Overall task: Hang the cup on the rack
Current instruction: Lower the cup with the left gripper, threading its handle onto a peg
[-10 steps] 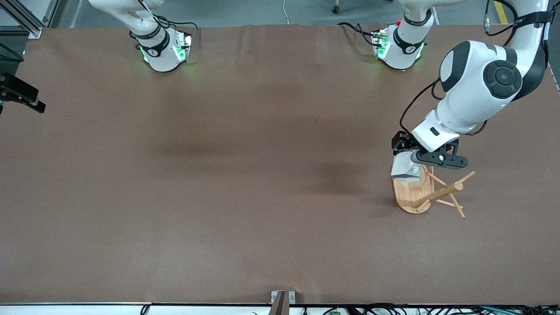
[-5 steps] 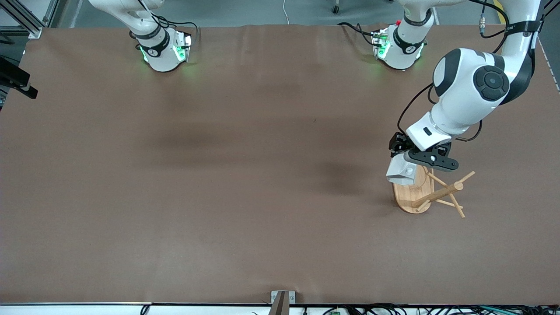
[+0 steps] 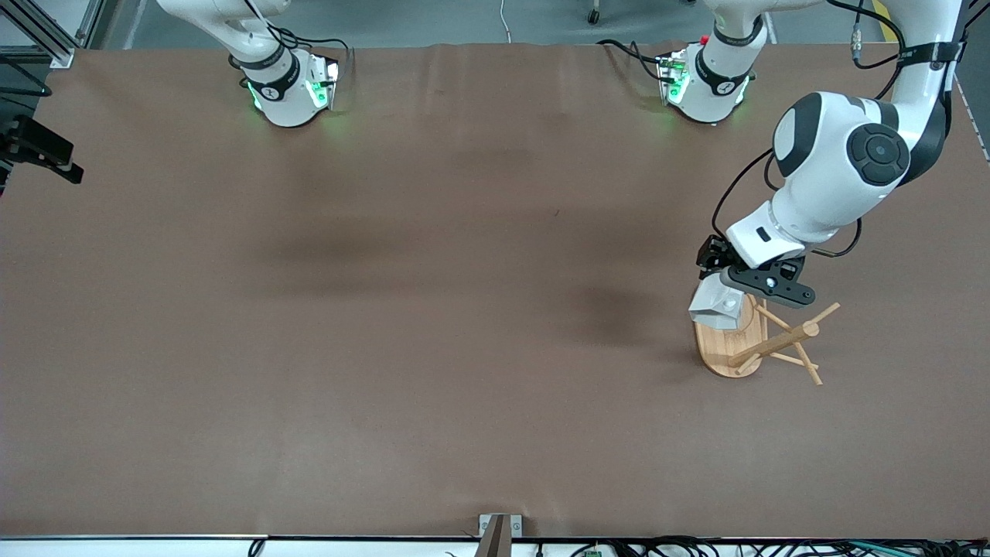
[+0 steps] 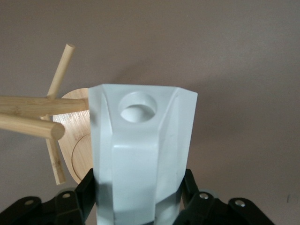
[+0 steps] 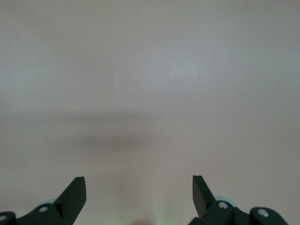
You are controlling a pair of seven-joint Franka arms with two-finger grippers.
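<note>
Left gripper (image 3: 723, 290) pinches the cup (image 3: 717, 307) over the rack (image 3: 762, 340) base's 12 o'clock end, handle hole facing up. Right gripper (image 5: 139, 190) waits, fingers spread.

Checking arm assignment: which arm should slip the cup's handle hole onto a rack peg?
Left. The left gripper is shut on the cup, held over the rack, with the handle hole beside the pegs. The right gripper is open over bare table at the right arm's end, waiting.
</note>
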